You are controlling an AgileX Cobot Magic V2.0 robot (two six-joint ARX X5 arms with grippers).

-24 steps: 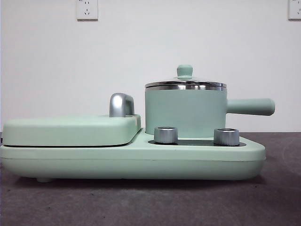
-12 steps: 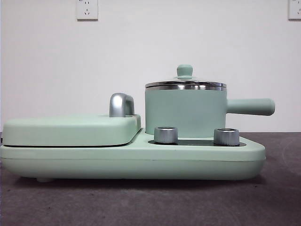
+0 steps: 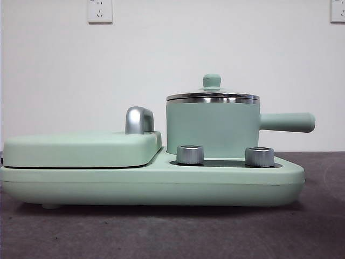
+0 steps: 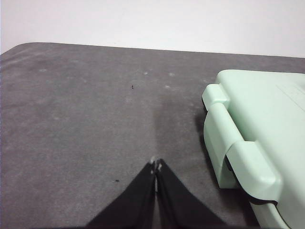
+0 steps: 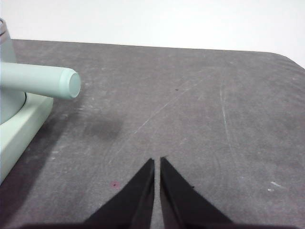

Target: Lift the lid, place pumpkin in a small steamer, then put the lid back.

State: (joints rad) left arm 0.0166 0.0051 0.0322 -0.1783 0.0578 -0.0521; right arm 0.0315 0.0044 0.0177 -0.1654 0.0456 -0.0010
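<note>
- The small steamer point(image 3: 211, 128), a mint-green pot with a steel rim, is sitting upright right of centre in the front view, its straight handle pointing right.
- The lid point(image 3: 212, 95) is resting closed on it; any contents can't be made out.

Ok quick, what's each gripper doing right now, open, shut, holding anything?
Left gripper: shut, holding nothing, over bare table beside the cooker's end.
Right gripper: shut, holding nothing, over bare table near the small steamer handle.

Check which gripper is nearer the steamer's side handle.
Right. The right gripper sits over bare table just off the tip of the small steamer handle; the left gripper is by the flat cover, across the appliance.
</note>
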